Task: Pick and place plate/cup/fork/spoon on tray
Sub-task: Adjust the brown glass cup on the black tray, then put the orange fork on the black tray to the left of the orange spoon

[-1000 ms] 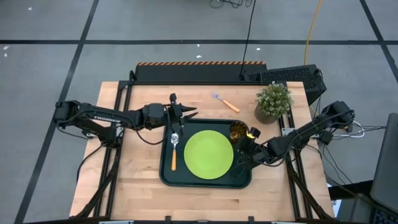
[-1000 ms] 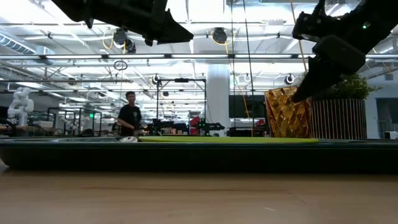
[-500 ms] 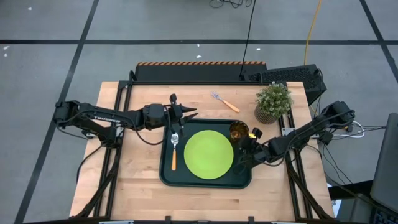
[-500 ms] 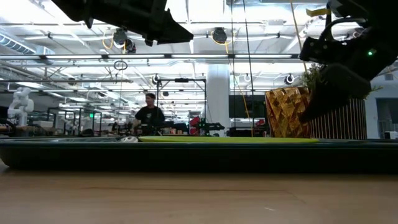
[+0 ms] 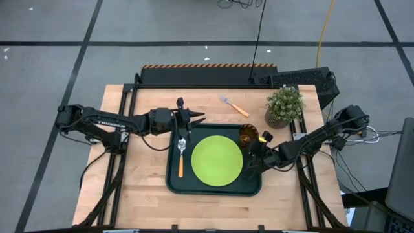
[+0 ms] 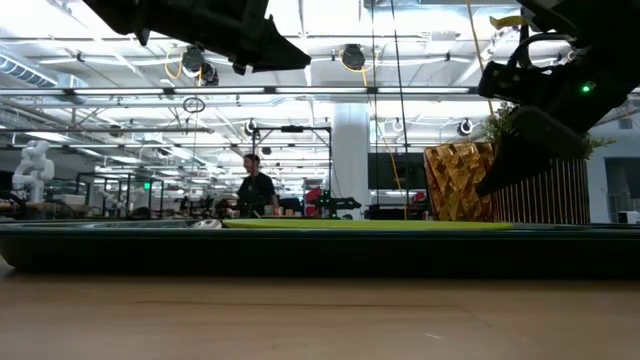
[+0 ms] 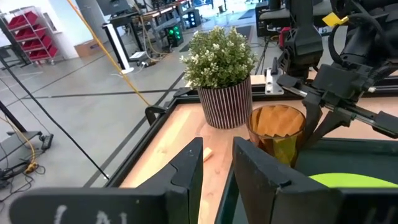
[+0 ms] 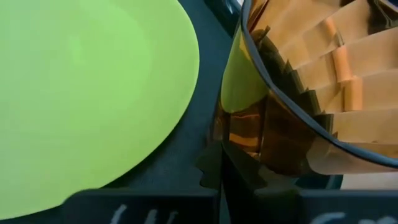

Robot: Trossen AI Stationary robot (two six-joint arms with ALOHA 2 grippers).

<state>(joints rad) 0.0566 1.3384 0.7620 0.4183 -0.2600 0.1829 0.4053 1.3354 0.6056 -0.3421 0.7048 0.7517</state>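
**Right gripper** (image 5: 257, 153): hangs over the tray's right side, just beside the cup. A second ago, in the low view, I overlapped the cup's right edge. Now I sit lower, and still overlap it. My jaws here are together. From so close, the wrist view shows the plate, the cup wall and my dark fingertips below.

**Cup** (image 5: 248, 136): upright in the tray's far right corner, just beside the plate's rim. It has not shifted across the three high views. I judge it placed and let go.

**Plate** (image 5: 217, 161): flat in the middle of the tray, unmoved.

**Spoon** (image 5: 181, 155): lies lengthwise on the tray's left side, bowl toward the far edge, just beside the plate. It is unmoved.

**Tray** (image 5: 172, 188): holds the plate, cup and spoon.

**Fork** (image 5: 234, 107): lies on the bare wood beyond the tray's far edge, between the tray and the potted plant (image 5: 283, 107). It is the one item not yet on the tray.

**Left gripper** (image 5: 196, 118): hovers at the tray's far left corner, above the spoon's bowl end, jaws a little apart and holding nothing. Its pose is the same as a second ago.

**Standing of the task:** three of the four pieces are on the tray. What is left is to fetch the fork, and my left gripper looks nearer to it.
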